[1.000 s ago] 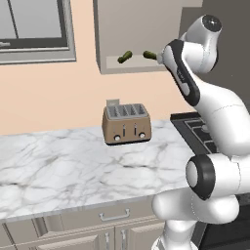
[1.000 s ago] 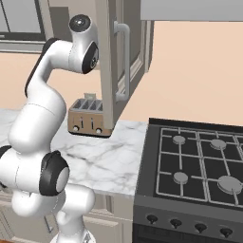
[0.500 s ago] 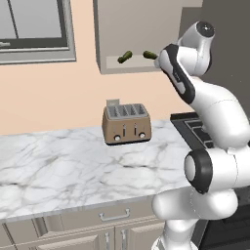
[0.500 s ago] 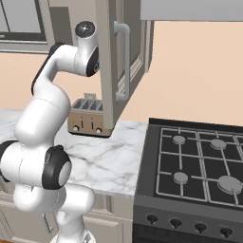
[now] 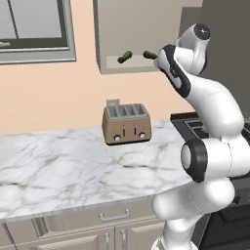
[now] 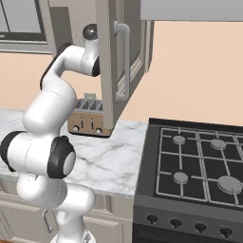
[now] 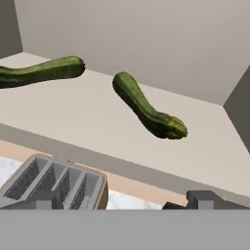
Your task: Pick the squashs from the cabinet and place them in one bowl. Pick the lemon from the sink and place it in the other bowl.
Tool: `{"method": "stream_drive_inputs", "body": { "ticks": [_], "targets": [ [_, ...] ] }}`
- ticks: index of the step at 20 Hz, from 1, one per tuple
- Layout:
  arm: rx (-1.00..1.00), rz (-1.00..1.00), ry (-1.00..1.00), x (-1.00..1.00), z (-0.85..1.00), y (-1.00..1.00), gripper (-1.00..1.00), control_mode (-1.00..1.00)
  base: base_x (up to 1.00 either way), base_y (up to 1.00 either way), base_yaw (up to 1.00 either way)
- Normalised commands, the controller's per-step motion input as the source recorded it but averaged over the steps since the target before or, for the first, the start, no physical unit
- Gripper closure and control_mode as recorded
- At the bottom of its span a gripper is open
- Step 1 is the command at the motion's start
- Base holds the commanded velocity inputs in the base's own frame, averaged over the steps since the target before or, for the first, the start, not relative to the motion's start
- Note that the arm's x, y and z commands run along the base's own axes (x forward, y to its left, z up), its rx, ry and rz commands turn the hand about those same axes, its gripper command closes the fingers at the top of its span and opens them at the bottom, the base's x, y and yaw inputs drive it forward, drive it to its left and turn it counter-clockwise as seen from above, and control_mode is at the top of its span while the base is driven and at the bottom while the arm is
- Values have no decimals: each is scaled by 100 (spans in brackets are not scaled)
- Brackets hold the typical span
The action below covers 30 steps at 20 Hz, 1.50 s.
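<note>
**Gripper up at the cabinet shelf, both squashes in sight**

Closest to me in the hand view, my gripper (image 7: pixel 193 201) has its jaws spread wide with nothing between them; two dark fingertips poke up at the bottom edge. Just past that, lower down, is the top of the brown four-slot toaster (image 7: pixel 56 181), which sits on the white marble counter (image 5: pixel 63 171) below the cabinet.

Beyond the toaster comes the front lip of the cabinet (image 7: pixel 146 49) shelf. The nearer squash (image 7: pixel 146 108) lies on that flat shelf, curved, angled toward the right, clear of my fingers. The second squash (image 7: pixel 41 71) lies further back and to the left, well apart from the first.

From the left base view both squashes show as small dark green shapes on the shelf, one (image 5: pixel 125 57) left, the other (image 5: pixel 150 54) right beside my arm.

Over in the right base view, the open cabinet door (image 6: pixel 113 66) hangs in front of my arm, with the black gas stove (image 6: pixel 199 166) off to the right.
</note>
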Motion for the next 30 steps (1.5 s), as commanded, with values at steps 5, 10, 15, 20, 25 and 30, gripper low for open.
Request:
{"method": "stream_drive_inputs", "body": {
  "ticks": [5,10,15,20,25,30],
  "targets": [
    [0,3,-1,41,0,-12,-100,-100,0,0,0],
    [0,2,0,56,0,-5,-100,-100,0,0,0],
    [0,1,0,53,3,-4,-100,-100,0,0,0],
    [-1,3,0,44,9,-1,-100,-100,0,0,0],
    [0,8,1,49,-1,0,-100,-100,0,0,0],
    [2,11,7,44,-21,0,-100,-100,0,0,0]
  ]
}}
